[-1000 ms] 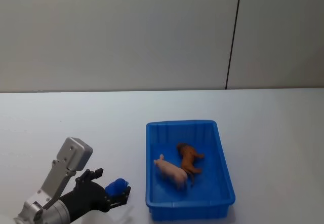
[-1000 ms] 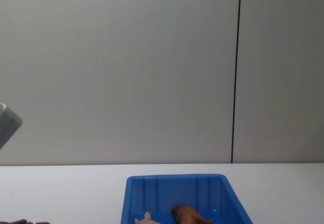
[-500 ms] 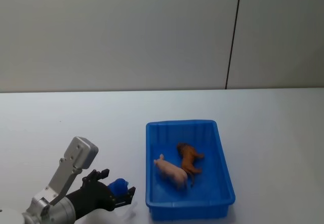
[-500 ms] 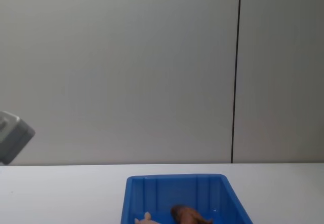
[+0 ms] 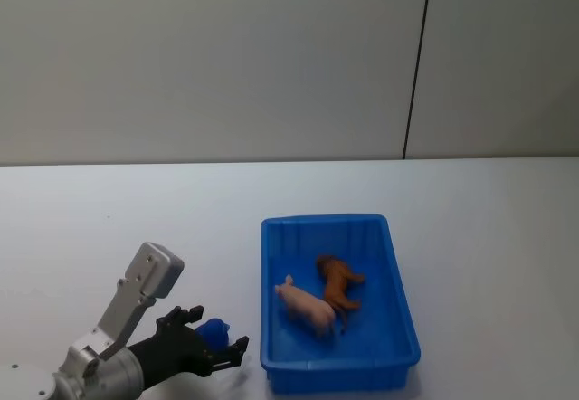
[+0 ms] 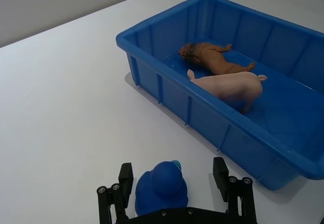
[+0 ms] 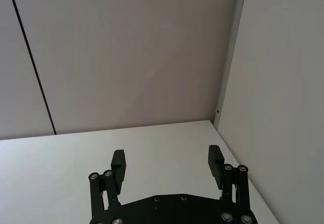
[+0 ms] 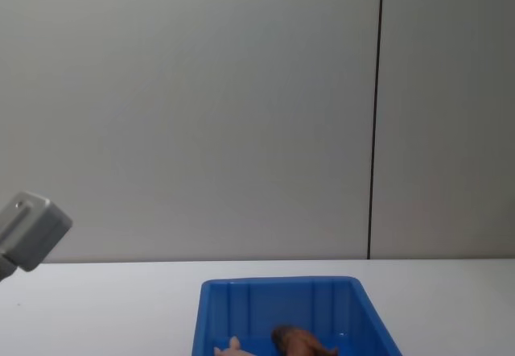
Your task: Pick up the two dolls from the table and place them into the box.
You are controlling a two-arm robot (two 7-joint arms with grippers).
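White table (image 5: 136, 210) bearing blue box (image 5: 398, 282) near its front edge, pink pig doll (image 5: 306, 307) and reddish-brown doll (image 5: 338, 282) lying side by side, touching, on the box floor, left gripper (image 5: 210, 342) spread open and empty just beside the box's left wall, right gripper (image 7: 167, 165) likewise open, empty.
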